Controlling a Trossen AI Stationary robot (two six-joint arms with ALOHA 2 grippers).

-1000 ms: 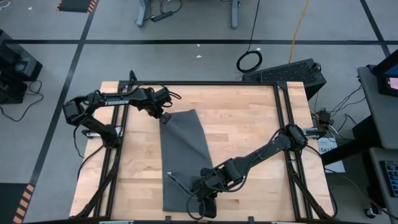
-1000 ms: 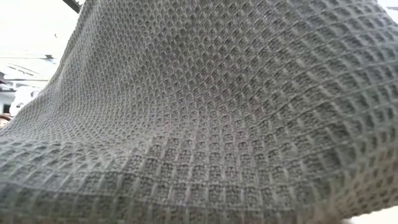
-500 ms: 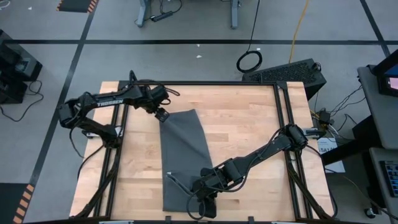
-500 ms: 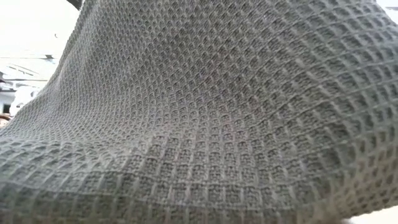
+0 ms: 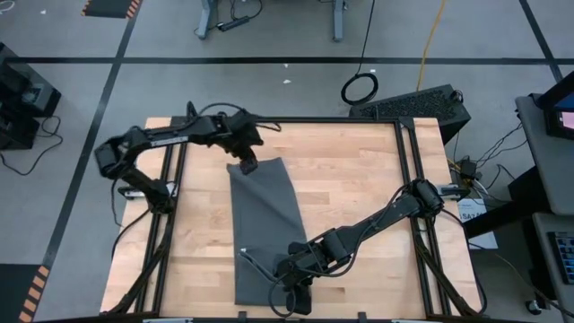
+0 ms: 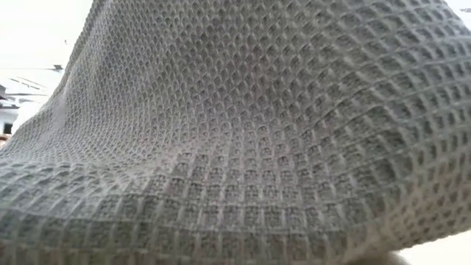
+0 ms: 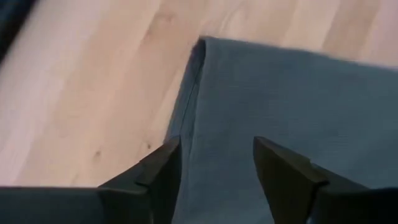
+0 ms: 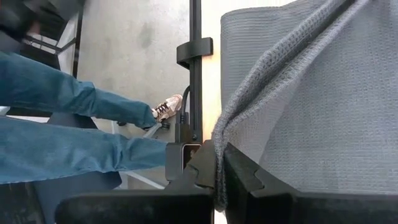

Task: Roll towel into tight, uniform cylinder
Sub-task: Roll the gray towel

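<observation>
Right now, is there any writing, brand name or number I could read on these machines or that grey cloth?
None can be read.
The left arm shows faint pale marks along its side, too blurred to read.
The towel carries a small white tag, too small to show any print.
The screen at the right edge is unreadable.

towel (image 6: 243, 147): matt grey waffle-weave cloth | table (image 5: 359, 193): smooth pale wood | left tool (image 7: 214, 168): matt black plastic

Bare table (image 5: 359, 179) from 12 to 3 o'clock of the towel (image 5: 266, 229) is free; the right arm (image 5: 377, 224) blocks 4 o'clock.
</observation>
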